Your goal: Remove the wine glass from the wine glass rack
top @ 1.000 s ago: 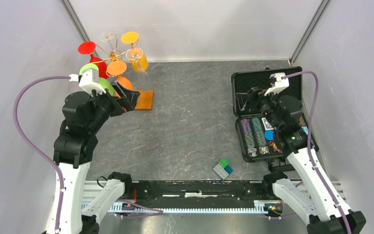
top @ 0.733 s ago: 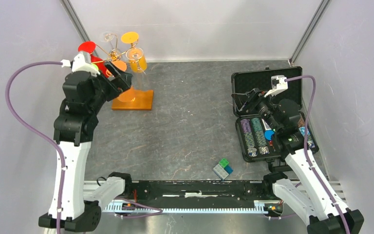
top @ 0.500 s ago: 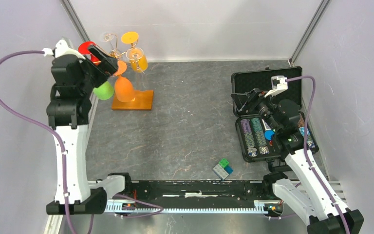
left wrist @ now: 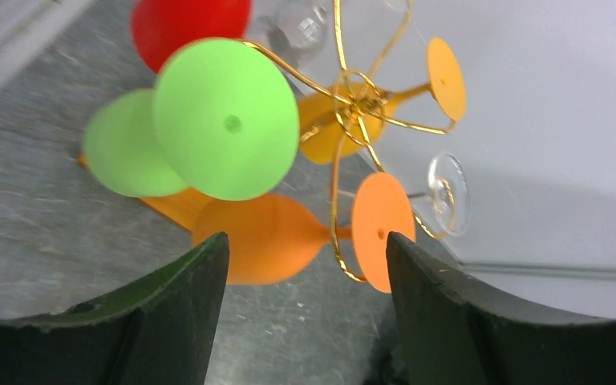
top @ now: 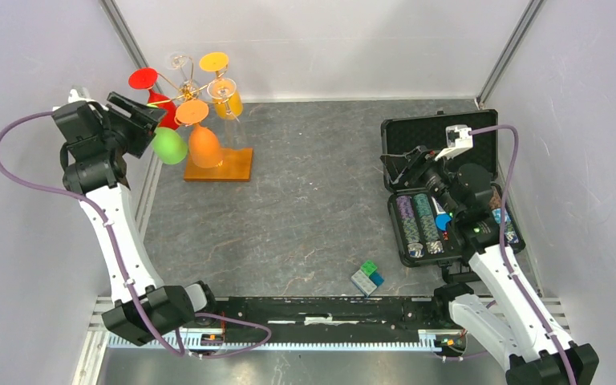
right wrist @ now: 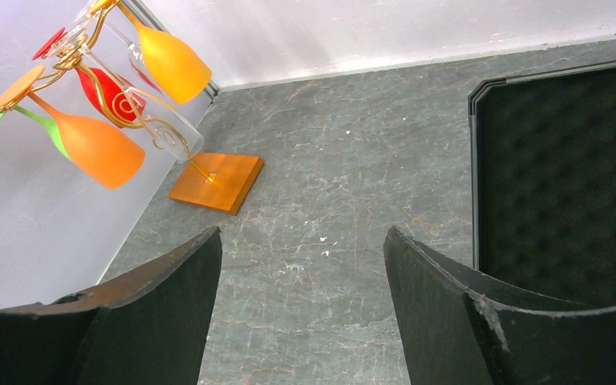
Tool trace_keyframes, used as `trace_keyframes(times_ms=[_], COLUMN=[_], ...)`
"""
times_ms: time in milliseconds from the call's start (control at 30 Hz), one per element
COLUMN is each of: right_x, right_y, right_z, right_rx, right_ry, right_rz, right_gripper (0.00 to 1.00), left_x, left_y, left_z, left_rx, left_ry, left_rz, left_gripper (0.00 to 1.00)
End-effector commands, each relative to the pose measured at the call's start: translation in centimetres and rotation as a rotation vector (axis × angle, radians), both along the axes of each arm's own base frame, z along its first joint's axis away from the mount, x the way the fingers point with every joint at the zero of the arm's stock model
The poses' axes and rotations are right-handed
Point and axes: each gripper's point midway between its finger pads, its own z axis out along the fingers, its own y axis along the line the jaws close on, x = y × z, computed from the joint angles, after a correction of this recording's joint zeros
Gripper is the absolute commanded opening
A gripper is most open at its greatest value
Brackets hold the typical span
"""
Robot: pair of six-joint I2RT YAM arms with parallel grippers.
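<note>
The wine glass rack (top: 186, 95) is a gold wire stand on an orange base (top: 218, 164) at the back left. Several glasses hang from it upside down: red (top: 143, 78), green (top: 168, 146), orange (top: 204, 148), yellow (top: 228, 100) and clear (top: 179, 58). My left gripper (top: 140, 108) is open and empty, raised just left of the rack, pointing at it. In the left wrist view the gripper (left wrist: 305, 237) frames the orange glass (left wrist: 257, 237), with the green glass's foot (left wrist: 226, 119) above. My right gripper (top: 401, 164) is open and empty (right wrist: 301, 231), far to the right.
An open black case (top: 441, 188) with poker chips lies at the right under the right arm. A small green and blue cube (top: 366, 278) sits near the front edge. The left wall stands close behind the left arm and rack.
My left arm has swung back and left, from in front of the rack to its left side. The green and orange glasses it covered now show. The right arm shifted slightly.
</note>
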Motion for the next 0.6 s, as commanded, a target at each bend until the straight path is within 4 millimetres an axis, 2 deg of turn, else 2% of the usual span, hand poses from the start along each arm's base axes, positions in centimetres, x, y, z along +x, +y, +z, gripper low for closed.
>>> trace_keyframes(times_ms=[0, 67, 133, 200, 333, 467, 567], right_x=[0.3, 0.3, 0.3, 0.3, 0.3, 0.4, 0.4], right_y=[-0.2, -0.1, -0.1, -0.1, -0.1, -0.1, 0.0], right_z=[0.2, 0.0, -0.1, -0.2, -0.3, -0.6, -0.9], right_rx=[-0.005, -0.002, -0.001, 0.0, 0.001, 0.005, 0.011], right_ry=[-0.015, -0.012, -0.009, -0.008, -0.004, 0.007, 0.011], right_rz=[-0.009, -0.007, -0.007, -0.007, -0.008, -0.008, -0.005], right_gripper=[0.78, 0.78, 0.78, 0.78, 0.78, 0.77, 0.77], left_x=[0.7, 1.1, 1.2, 1.2, 1.3, 1.6, 1.7], left_y=[-3.6, -3.7, -4.2, -4.6, -4.5, -3.5, -3.5], left_z=[3.2, 2.9, 2.8, 3.0, 2.1, 1.0, 0.9], left_rx=[-0.081, -0.099, -0.127, -0.155, -0.191, -0.197, -0.2], left_ry=[-0.149, -0.141, -0.15, -0.17, -0.155, -0.119, -0.119], left_rz=[-0.211, -0.229, -0.262, -0.281, -0.253, -0.184, -0.177], left_gripper=[0.69, 0.62, 0.5, 0.45, 0.47, 0.47, 0.46])
